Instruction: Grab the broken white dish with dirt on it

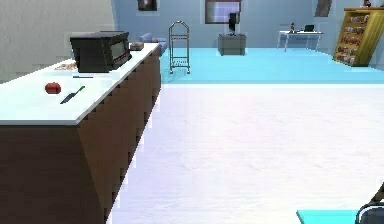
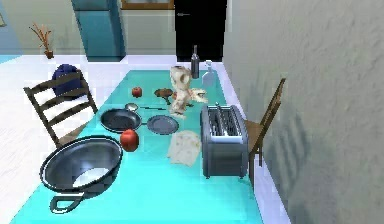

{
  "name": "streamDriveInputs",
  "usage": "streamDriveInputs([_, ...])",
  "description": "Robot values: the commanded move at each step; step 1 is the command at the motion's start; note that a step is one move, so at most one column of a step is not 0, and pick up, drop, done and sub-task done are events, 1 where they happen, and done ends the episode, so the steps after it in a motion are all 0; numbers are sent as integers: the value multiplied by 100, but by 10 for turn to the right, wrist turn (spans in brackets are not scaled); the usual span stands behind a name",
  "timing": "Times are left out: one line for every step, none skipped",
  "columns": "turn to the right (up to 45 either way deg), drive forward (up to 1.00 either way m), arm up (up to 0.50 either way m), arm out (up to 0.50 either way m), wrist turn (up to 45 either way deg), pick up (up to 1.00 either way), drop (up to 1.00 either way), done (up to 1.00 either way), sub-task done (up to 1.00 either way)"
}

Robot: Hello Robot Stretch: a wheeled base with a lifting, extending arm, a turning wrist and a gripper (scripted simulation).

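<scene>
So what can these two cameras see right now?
counter: one, white top, forward view's left
microwave: one, black, on counter
red fruit: one, red, on counter
knife: one, dark, beside fruit
wire rack: one, grey, far back
desk: one, white, far back
bookshelf: one, brown, forward view's right
table: one, teal, arm side view
toaster: one, grey, table's right
pans: two, dark, table's left
plate: one, grey, table's middle
apples: two, red, on table
bottles: two, dark and clear, table's far end
figurine: one, beige, by bottles
pale flat piece: one, whitish, left of toaster, perhaps the broken dish
chairs: two, wooden, flanking table
fridge: one, teal, far left
</scene>
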Motion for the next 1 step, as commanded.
streamDriveInputs([0,0,0,42,0,0,0,0,0])
